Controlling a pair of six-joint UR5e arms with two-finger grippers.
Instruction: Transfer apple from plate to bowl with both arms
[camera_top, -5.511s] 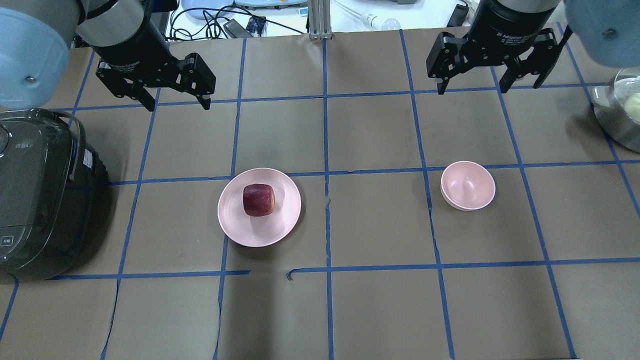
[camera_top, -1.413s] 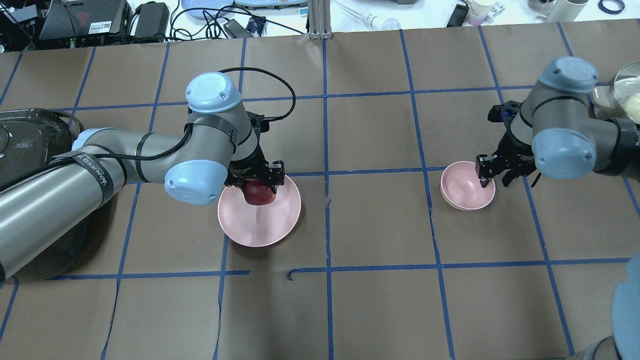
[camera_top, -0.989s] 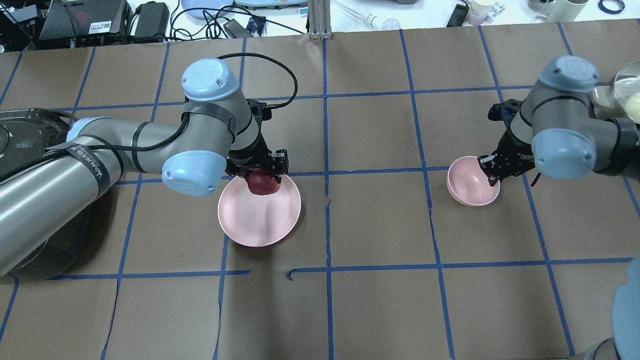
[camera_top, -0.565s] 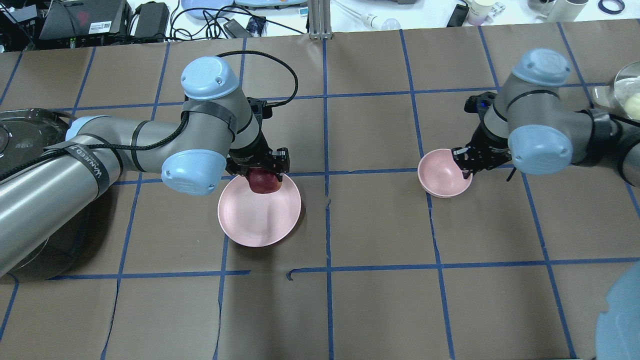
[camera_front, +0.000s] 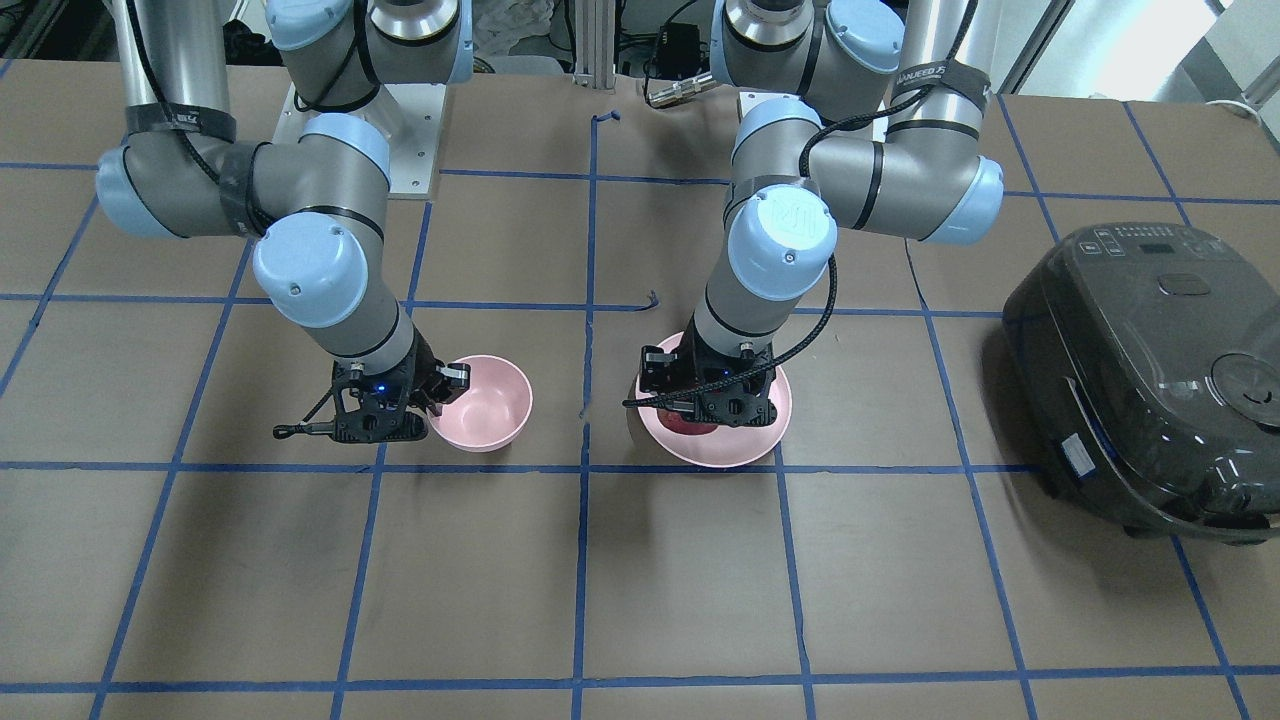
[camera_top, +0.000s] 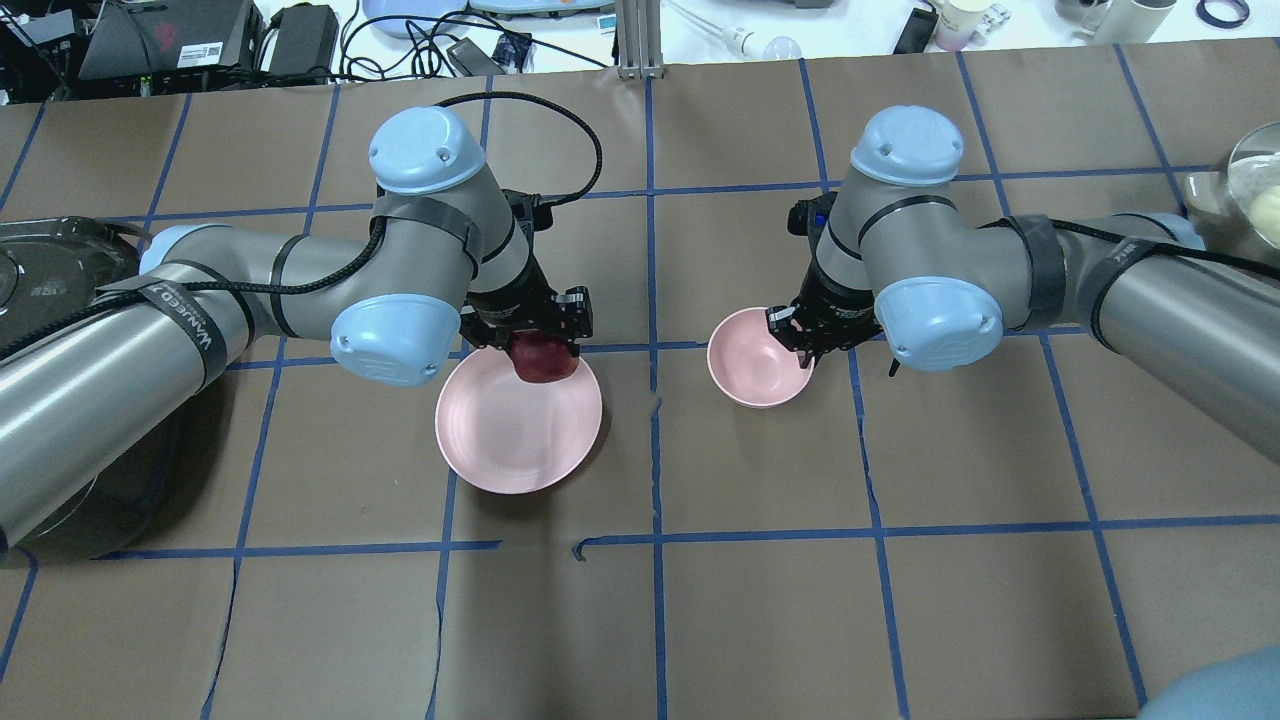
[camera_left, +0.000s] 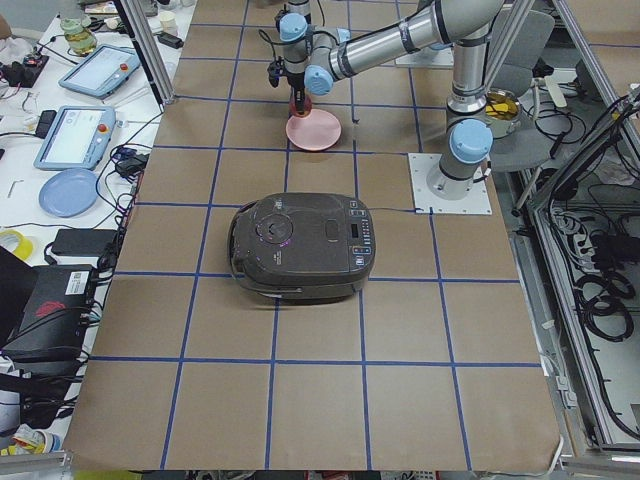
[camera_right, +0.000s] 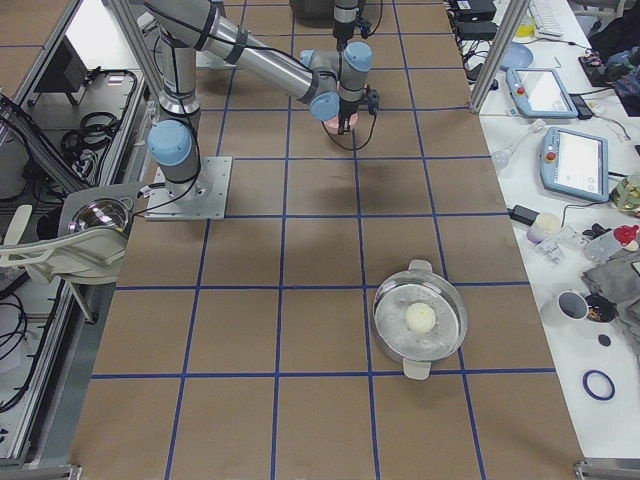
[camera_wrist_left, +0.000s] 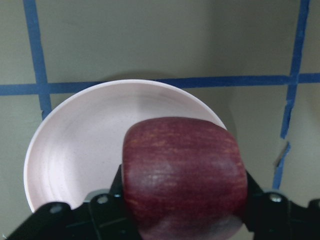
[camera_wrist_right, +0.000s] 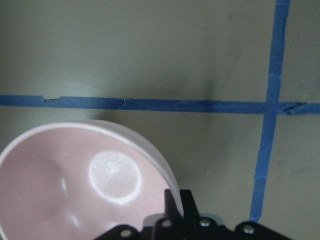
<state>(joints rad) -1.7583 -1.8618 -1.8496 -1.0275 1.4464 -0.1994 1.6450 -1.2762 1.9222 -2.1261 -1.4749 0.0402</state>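
The left pincer (camera_top: 540, 348) is closed on the dark-red apple (camera_wrist_left: 184, 176), one black finger pressed against each side of the fruit, with its streaked upper face toward the wrist camera. The pale-pink plate (camera_top: 505, 445) lies directly under this pincer on the brown paper-covered surface (camera_top: 760, 600). The apple hangs over the part of the plate's rim that is nearer the other pincer and looks raised clear of the dish. The right pincer (camera_top: 803, 345) is clamped on the rim of the small pink bowl (camera_top: 752, 362), one finger inside the wall and one outside. The rest of the bowl extends from the pincer toward the left pincer. The bowl sits a little tilted in that grip, and I cannot tell whether its base touches the surface. The two pincers are near each other, with a blue tape line (camera_top: 652, 300) running between them. On the far side of the left pincer, away from the bowl, stands a dark rice cooker (camera_front: 1140, 380). Well beyond the right pincer, at the other end of the surface, is a steel pot (camera_right: 420, 322) with something pale and round inside.
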